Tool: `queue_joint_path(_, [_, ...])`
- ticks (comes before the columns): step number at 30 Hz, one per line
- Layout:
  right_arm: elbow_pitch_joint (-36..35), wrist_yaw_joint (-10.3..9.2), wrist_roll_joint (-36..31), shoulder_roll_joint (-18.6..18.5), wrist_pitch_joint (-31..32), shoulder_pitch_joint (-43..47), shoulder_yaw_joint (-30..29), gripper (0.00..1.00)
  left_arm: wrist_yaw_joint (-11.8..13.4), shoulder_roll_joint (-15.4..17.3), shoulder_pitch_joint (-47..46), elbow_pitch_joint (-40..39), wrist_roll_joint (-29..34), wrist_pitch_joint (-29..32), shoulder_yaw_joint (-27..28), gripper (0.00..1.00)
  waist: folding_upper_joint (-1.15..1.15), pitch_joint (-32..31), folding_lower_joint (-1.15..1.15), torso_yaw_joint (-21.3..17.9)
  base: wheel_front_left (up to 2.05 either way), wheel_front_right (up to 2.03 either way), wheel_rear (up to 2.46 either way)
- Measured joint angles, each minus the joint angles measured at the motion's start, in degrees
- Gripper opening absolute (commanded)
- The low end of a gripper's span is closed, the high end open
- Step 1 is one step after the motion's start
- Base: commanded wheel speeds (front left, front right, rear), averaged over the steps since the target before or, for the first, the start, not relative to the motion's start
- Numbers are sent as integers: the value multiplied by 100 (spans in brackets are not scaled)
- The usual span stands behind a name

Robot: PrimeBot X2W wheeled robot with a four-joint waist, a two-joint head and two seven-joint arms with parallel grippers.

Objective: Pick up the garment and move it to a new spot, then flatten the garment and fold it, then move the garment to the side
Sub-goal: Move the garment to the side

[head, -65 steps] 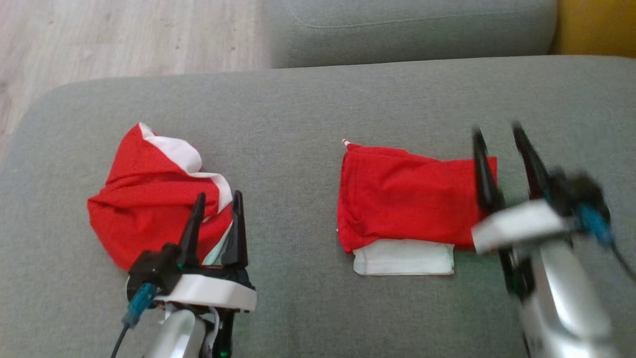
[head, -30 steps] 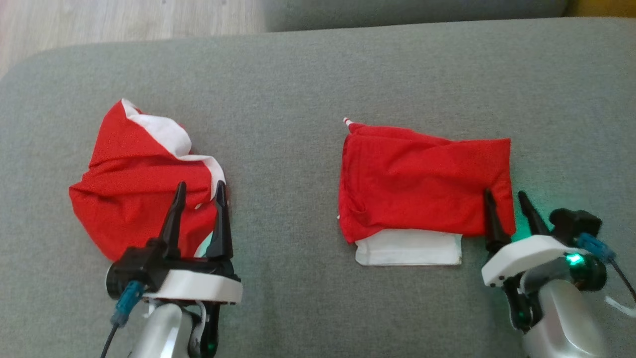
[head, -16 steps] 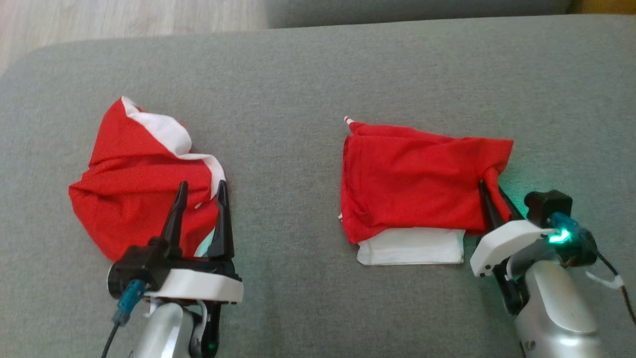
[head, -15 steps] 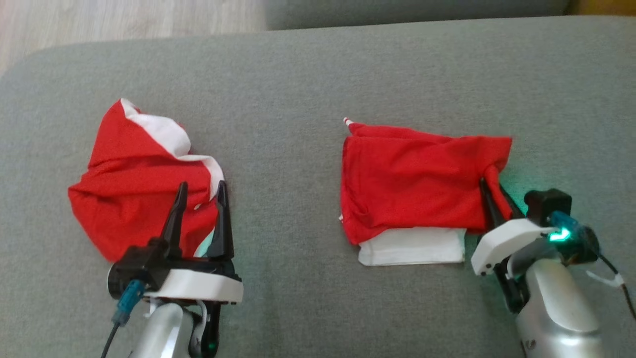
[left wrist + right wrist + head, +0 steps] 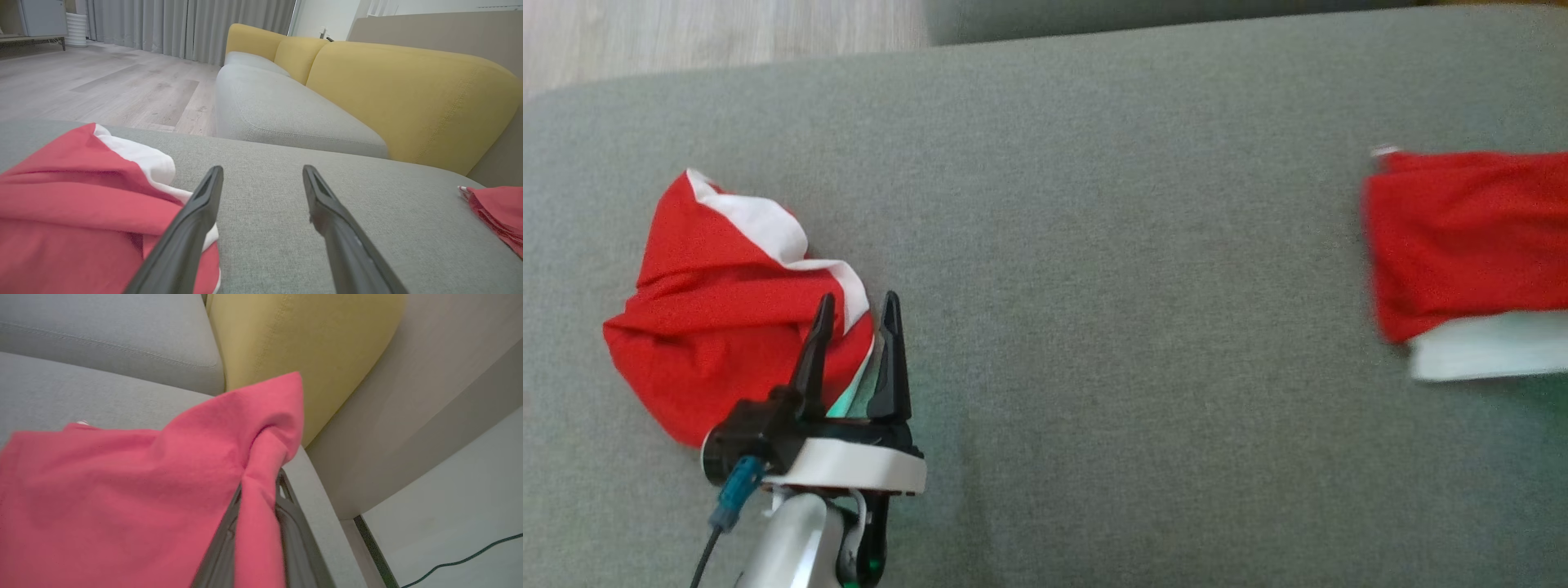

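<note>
Bunching, the folded garment [image 5: 122,490] was clamped in the right gripper [image 5: 261,486]; the left gripper [image 5: 858,299] was held with its fingers apart.

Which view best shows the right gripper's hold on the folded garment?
Right wrist view: the folded garment is bunched and pinched in the right gripper. Head view shows its blurred left part at the frame's right edge; left wrist view, a red corner.

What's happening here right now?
The right claw is shut on a bunched edge of the folded red garment, which sits at the right end of the gray cushion, next to the yellow backrest. The left claw is open and empty, poised beside a crumpled red-and-white garment on the cushion's left side.
</note>
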Motion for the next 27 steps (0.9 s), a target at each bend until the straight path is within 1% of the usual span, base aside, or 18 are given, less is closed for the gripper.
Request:
queue_joint_path(2, [-63, 0, -81, -67, 49, -86, -248, 0, -4, 0, -22, -7, 0, 0, 2, 100, 0, 77, 0, 18, 0, 0, 0])
queue_joint_path(5, [-113, 0, -245, -65, 108, -207, -425, 0, -32, 1, -38, -5, 0, 1, 4, 100, 0, 195, 1, 48, 0, 0, 0])
queue_joint_path(16, [-190, 0, -474, -41, 149, -337, -825, 0, -56, -1, -247, -5, 8, 0, 21, 100, 0, 469, 1, 114, 0, 0, 0])
queue_joint_path(17, [-215, 0, -476, -22, 146, -347, -834, 64, -58, -1, -246, -4, 8, 0, 24, 100, 0, 476, 0, 110, 0, 0, 0])
queue_joint_path(18, [-235, 0, -476, -7, 137, -351, -851, 100, -86, -1, -246, 1, 8, 0, 29, 100, 0, 479, 1, 107, 0, 0, 0])
queue_joint_path(23, [-265, 0, -482, 134, -3, -372, -909, 100, -105, -3, -245, 57, 8, 0, 27, 100, 0, 362, 0, 93, 0, 0, 0])
queue_joint_path(27, [-425, 0, -472, 465, -92, -371, -621, 100, -99, -3, -235, 81, 8, 0, 46, 100, 0, 155, 0, 57, 0, 0, 0])
